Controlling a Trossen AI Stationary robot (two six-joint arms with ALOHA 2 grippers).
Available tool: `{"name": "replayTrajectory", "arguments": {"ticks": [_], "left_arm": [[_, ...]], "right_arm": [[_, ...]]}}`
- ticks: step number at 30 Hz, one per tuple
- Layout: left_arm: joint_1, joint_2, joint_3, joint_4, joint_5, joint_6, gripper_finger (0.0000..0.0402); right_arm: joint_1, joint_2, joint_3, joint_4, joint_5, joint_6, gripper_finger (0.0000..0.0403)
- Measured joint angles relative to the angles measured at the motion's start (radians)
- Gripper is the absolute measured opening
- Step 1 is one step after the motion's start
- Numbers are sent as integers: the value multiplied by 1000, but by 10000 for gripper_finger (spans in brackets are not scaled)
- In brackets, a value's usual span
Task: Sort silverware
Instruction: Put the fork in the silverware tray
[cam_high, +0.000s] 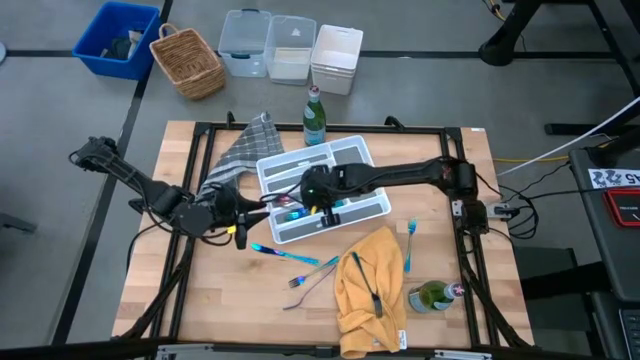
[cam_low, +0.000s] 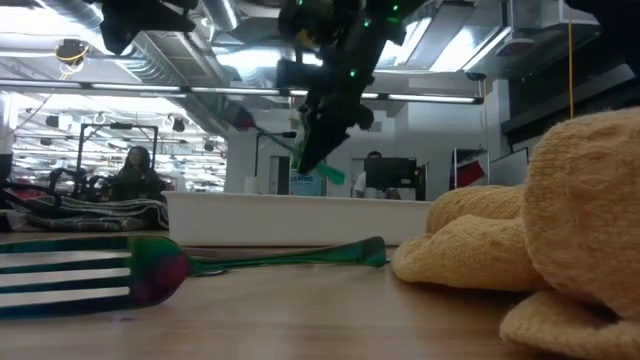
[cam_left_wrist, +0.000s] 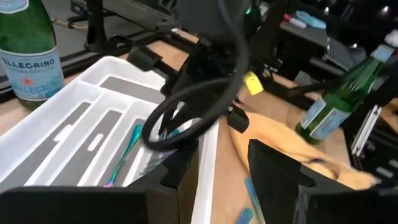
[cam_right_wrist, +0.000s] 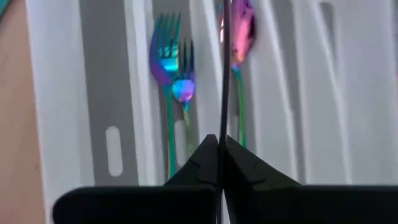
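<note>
Right wrist view: a thin dark utensil, seen edge-on, is pinched between the clenched fingers of the right gripper and is held above the white divided tray. Directly below, two iridescent forks are seen lying together in one compartment, and an iridescent spoon lies in the neighbouring one. In the high view, the right gripper is placed over the middle of the tray, which sits near the table's centre. More silverware is scattered on the wooden table in front of the tray: a blue piece, a blue fork and a blue piece beside the yellow cloth, on which a dark piece lies. The left gripper is held just beside the tray's left end, its fingers spread and nothing grasped. A green bottle stands behind the tray, beside a grey checked cloth, and a second green bottle lies next to the yellow cloth.
</note>
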Motion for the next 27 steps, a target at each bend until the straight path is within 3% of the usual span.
{"name": "replayTrajectory", "arguments": {"ticks": [17,27], "left_arm": [[0,0,0,-45,41,-4,127],[0,0,0,-51,41,-4,127]], "right_arm": [[-1,76,-1,-123,-9,-19,12],[-1,91,-1,-111,21,-16,12]]}}
